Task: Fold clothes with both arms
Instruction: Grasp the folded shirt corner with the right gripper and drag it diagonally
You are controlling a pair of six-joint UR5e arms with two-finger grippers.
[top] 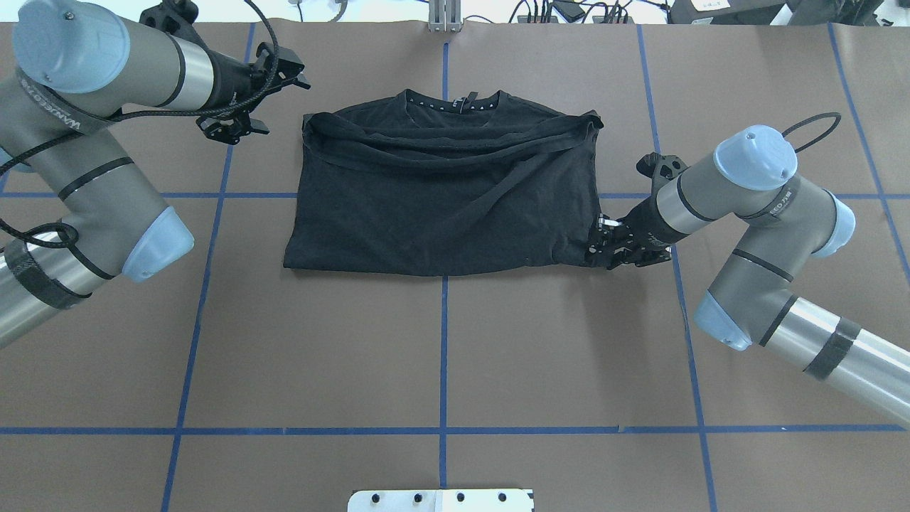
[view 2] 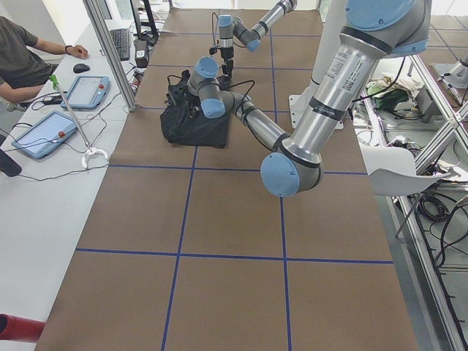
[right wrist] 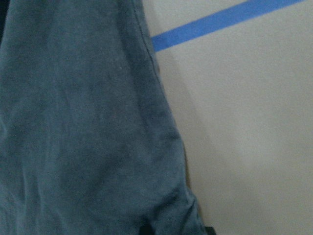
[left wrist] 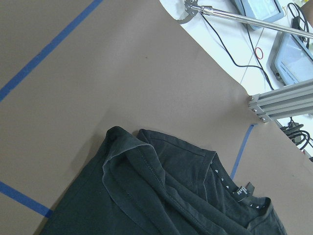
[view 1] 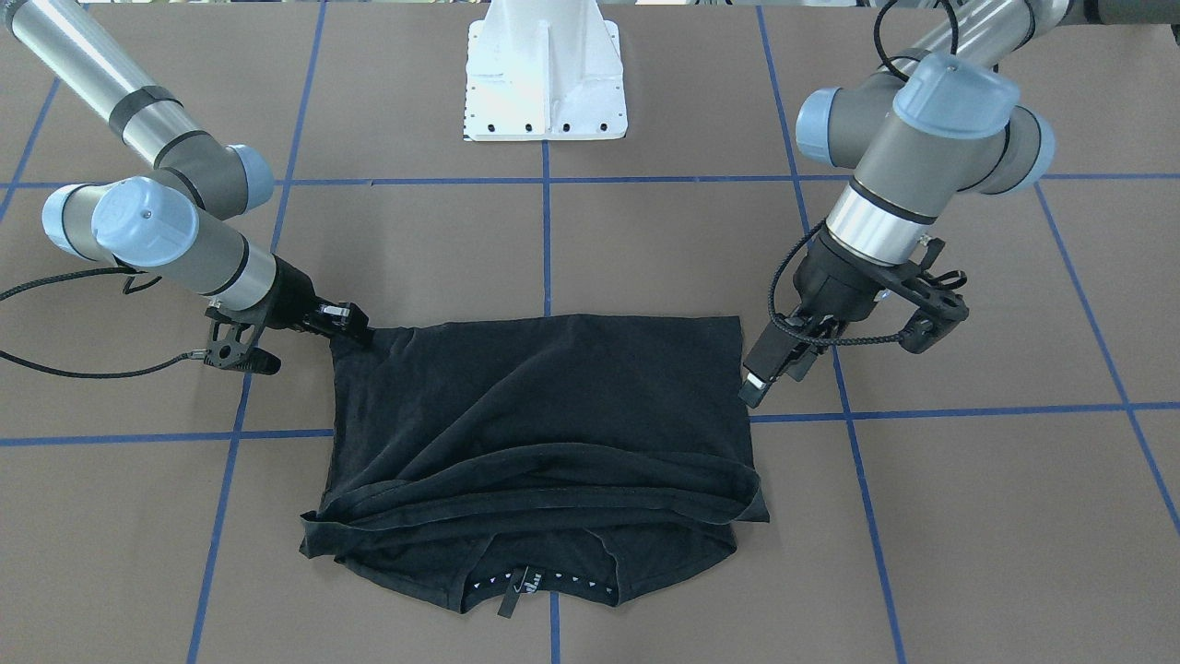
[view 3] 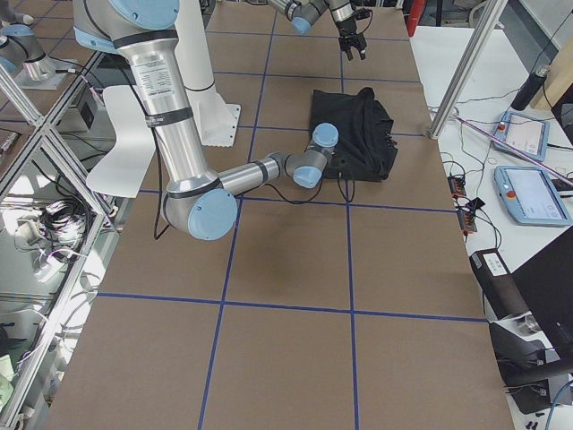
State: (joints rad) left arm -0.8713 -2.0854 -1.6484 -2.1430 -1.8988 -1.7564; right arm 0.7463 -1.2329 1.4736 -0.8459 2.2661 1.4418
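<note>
Counting from the middle outward, I have one black T-shirt (top: 441,206), lying flat on the table and straddling the centre tape line. It is doubled over: the hem lies in a loose roll just short of the collar (top: 455,103), which points away from the robot with its label showing. The folded edge faces the robot's side.

Two grippers. The right gripper (top: 601,245) sits low at the shirt's corner on the fold side, its fingers closing onto the cloth there — its wrist camera is filled with dark fabric. The left gripper (top: 234,129) hangs off the opposite side, near the collar-end corner, apart from the fabric, with fingers spread and nothing between them. Its wrist camera looks down on that corner and the collar.

Two arms, the left arm (top: 92,178) and the right arm (top: 753,206), reach in from either side, each grey-silver with light-blue joint caps and black cables.

The table (top: 320,341) is brown, marked into large squares by blue tape (top: 443,355). One white pedestal (view 1: 544,74) stands at the robot's edge. Along the operators' side runs a white bench with two tablets (view 2: 44,133), one keyboard (view 2: 121,40) and one mouse (view 2: 80,68) — and one person (view 2: 22,58) seated there, a hand resting near the mouse.
</note>
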